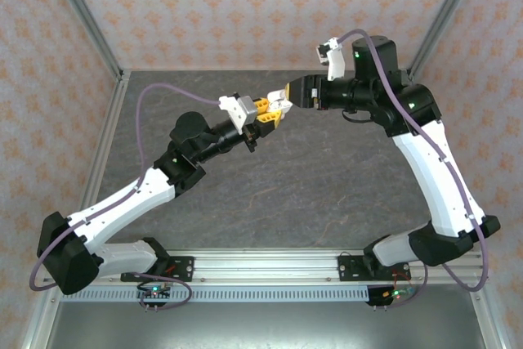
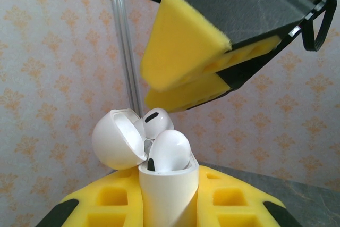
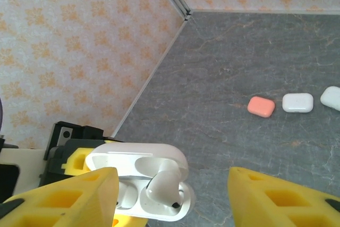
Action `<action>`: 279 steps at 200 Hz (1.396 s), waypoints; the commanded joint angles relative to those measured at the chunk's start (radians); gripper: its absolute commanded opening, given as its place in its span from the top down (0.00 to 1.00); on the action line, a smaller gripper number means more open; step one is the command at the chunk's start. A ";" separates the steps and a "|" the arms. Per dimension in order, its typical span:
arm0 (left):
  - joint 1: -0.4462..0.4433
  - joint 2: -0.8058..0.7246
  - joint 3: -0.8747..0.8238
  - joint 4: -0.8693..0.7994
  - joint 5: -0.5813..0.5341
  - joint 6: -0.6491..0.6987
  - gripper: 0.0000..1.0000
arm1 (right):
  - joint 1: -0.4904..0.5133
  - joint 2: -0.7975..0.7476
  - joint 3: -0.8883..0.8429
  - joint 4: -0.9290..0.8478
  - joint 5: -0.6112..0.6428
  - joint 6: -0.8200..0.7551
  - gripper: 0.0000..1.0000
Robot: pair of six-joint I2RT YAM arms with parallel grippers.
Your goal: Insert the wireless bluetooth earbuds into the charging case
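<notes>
The left arm (image 1: 122, 202) and the right arm (image 1: 433, 169) both have smooth white shells with chunky black joints, and a thin purple cable (image 1: 163, 87) loops along each one. Little green lights (image 1: 357, 56) glow on the black parts. The fingers (image 3: 276, 200) are yellow foamy blocks with square dents, on black backs.

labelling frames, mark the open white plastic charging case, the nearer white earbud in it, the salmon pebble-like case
open white plastic charging case (image 2: 169, 198), left wrist view, body front
nearer white earbud (image 2: 171, 150), left wrist view, rounded head
salmon pebble-like case (image 3: 261, 106), right wrist view, top middle
</notes>
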 commanded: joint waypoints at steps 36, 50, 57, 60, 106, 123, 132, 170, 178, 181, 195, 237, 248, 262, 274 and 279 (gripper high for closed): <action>-0.009 -0.002 0.030 0.039 -0.022 0.010 1.00 | 0.005 0.010 0.010 -0.036 -0.013 0.001 0.49; -0.009 -0.003 0.030 0.038 -0.025 0.008 1.00 | 0.006 0.011 0.009 -0.048 -0.011 -0.005 0.50; -0.008 -0.003 0.031 0.040 -0.026 0.007 1.00 | 0.006 0.013 0.008 -0.052 -0.011 -0.007 0.51; -0.008 -0.003 0.030 0.039 -0.027 0.007 1.00 | 0.005 0.013 0.008 -0.054 -0.011 -0.008 0.51; -0.010 0.000 0.034 0.035 -0.034 0.004 1.00 | 0.009 0.019 0.011 -0.075 -0.013 -0.024 0.54; -0.009 0.001 0.034 0.035 -0.034 0.004 1.00 | 0.009 0.019 0.014 -0.081 -0.001 -0.029 0.54; -0.009 0.001 0.035 0.035 -0.035 0.004 1.00 | 0.009 0.019 0.014 -0.085 0.004 -0.031 0.54; -0.009 0.005 0.035 0.032 -0.042 0.007 1.00 | 0.009 0.018 0.027 -0.104 0.015 -0.045 0.55; -0.009 0.007 0.035 0.033 -0.046 0.007 1.00 | 0.010 0.019 0.029 -0.109 0.016 -0.047 0.55; -0.009 0.008 0.035 0.033 -0.047 0.005 1.00 | 0.009 0.018 0.029 -0.111 0.017 -0.049 0.55; -0.009 0.009 0.035 0.036 -0.047 0.004 1.00 | 0.009 0.018 0.033 -0.120 0.020 -0.055 0.55; -0.009 0.013 0.037 0.032 -0.045 0.005 1.00 | 0.007 0.015 0.045 -0.127 0.040 -0.065 0.53; -0.009 0.013 0.036 0.030 -0.047 0.006 1.00 | 0.007 0.013 0.053 -0.127 0.043 -0.069 0.52; -0.008 0.013 0.035 0.029 -0.047 0.008 1.00 | 0.007 0.012 0.062 -0.130 0.049 -0.073 0.51; -0.009 0.014 0.036 0.027 -0.050 0.008 1.00 | 0.007 0.011 0.068 -0.130 0.053 -0.075 0.50; -0.009 0.015 0.035 0.027 -0.050 0.008 1.00 | 0.007 0.010 0.069 -0.126 0.053 -0.073 0.50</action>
